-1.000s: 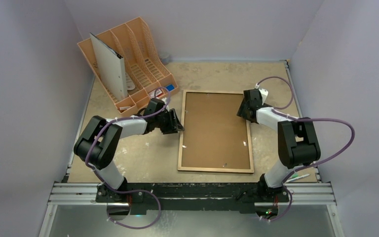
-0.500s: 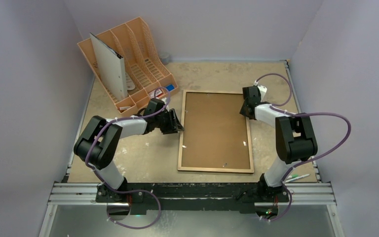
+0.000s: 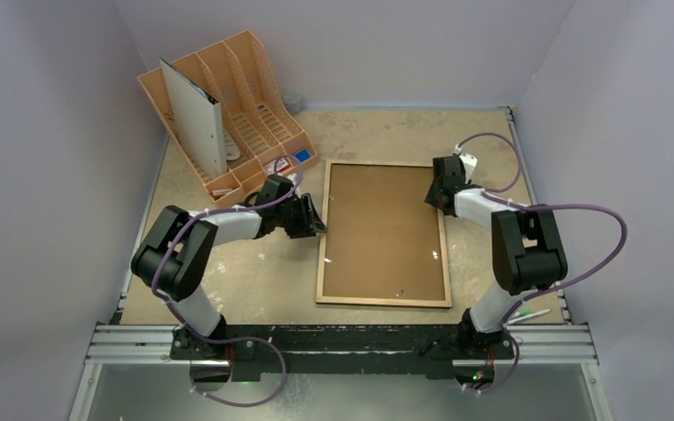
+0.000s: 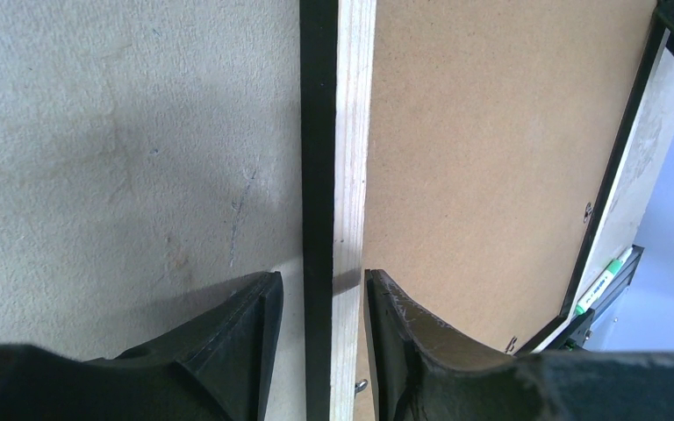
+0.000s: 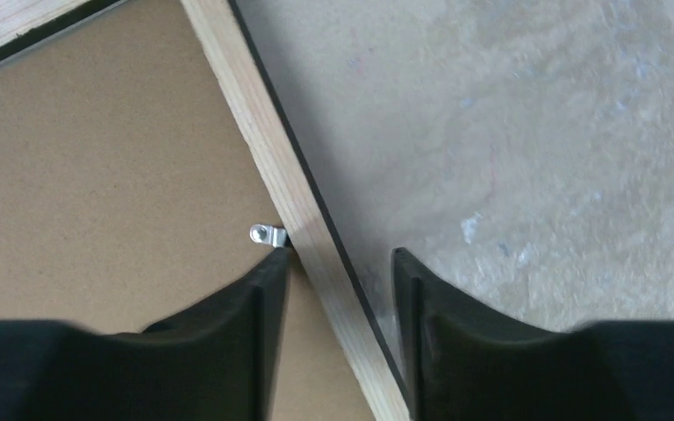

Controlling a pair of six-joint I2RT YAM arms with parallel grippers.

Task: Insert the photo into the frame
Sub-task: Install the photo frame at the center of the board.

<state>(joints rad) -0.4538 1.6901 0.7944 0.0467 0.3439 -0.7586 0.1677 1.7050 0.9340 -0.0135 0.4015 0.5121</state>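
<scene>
The frame lies flat mid-table, its light wood rim up, with the brown backing board set inside it. My left gripper is open and straddles the frame's left rim, one finger on the table and one over the board. My right gripper is open and straddles the right rim near its far end, beside a small metal clip. The photo's printed face shows in no view. A large white sheet stands upright in the organizer.
An orange file organizer stands at the back left with small items at its foot. A green-capped pen lies at the front right edge. Purple cables loop off both arms. Grey walls close in the left, back and right sides.
My right gripper has shifted only slightly at the right rim. The left gripper and the frame have not moved.
</scene>
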